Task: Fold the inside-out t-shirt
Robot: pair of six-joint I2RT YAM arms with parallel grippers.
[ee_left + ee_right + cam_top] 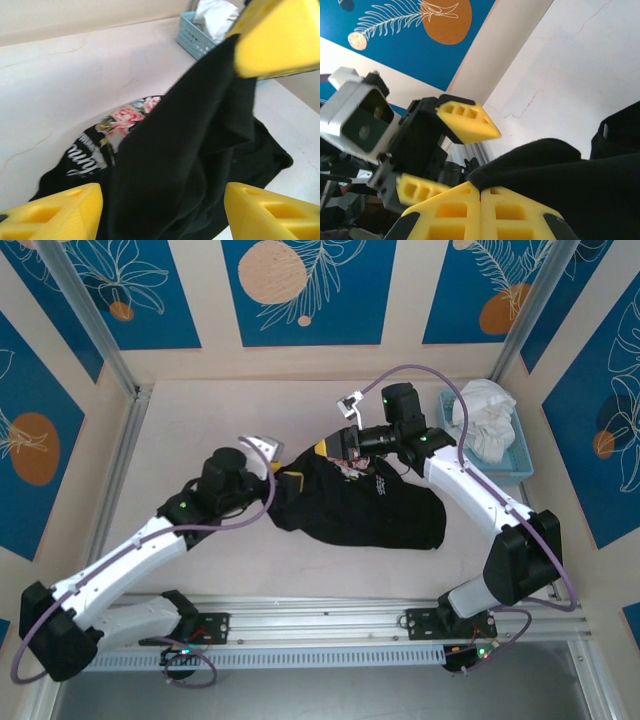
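The black inside-out t-shirt (370, 508) lies bunched at the middle of the table, its pink floral print (127, 117) and white lettering facing up. My right gripper (337, 447) is shut on the shirt's upper left edge and holds a fold of black cloth (580, 185) off the table. In the right wrist view its yellow fingertips (481, 192) meet on that cloth. My left gripper (275, 468) is just left of it, open. Its yellow fingers (55, 212) stand wide apart, with the hanging cloth (190, 150) between them but not pinched.
A light blue basket (520, 462) holding a white garment (485, 415) stands at the back right, close to the right arm. Walls with metal rails enclose the table. Bare tabletop (200, 420) lies to the left and behind the shirt.
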